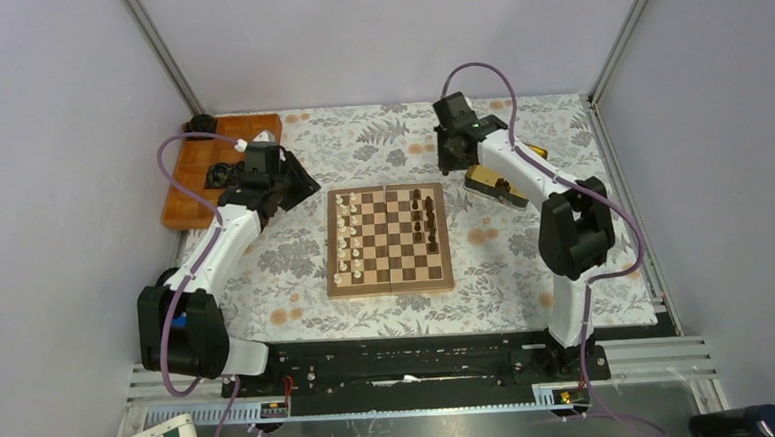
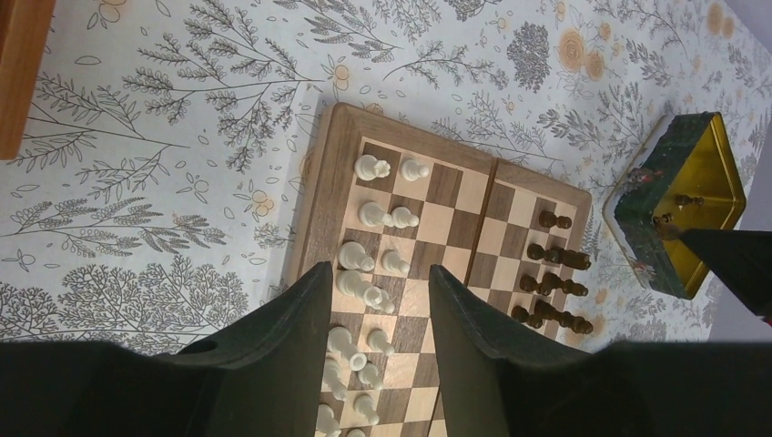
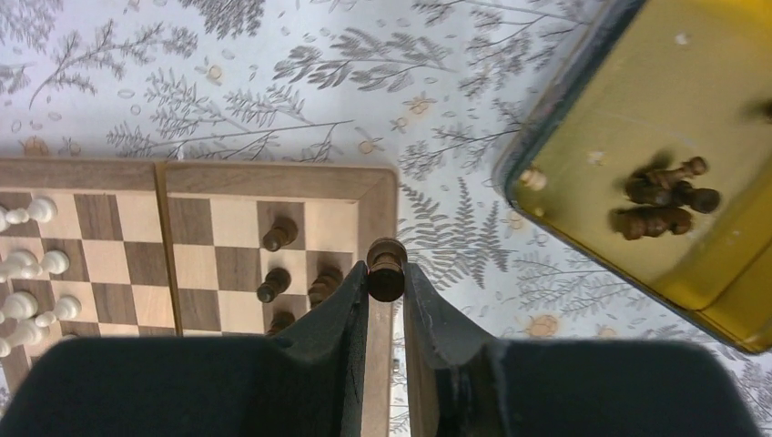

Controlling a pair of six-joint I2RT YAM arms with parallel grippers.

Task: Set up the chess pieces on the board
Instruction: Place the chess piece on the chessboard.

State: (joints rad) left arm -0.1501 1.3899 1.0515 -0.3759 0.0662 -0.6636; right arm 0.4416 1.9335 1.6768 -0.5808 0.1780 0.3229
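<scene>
Three plain walls (image 1: 394, 28) of pale lilac-grey close in the space at the back and on both sides, meeting at two slanting aluminium posts (image 1: 159, 50). Between them a white cloth (image 1: 286, 274) lies flat, printed with grey leafy sprigs and small orange blossoms. Along its near edge run ribbed aluminium rails (image 1: 671, 354) with a black mounting bar (image 1: 411, 362) across them, and nearer still a brushed metal sheet (image 1: 425, 432). The light is soft and even, casting only faint shadows.

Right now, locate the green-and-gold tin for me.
In the top view the tin sits right of the board, by its far corner, partly under the right arm.
</scene>
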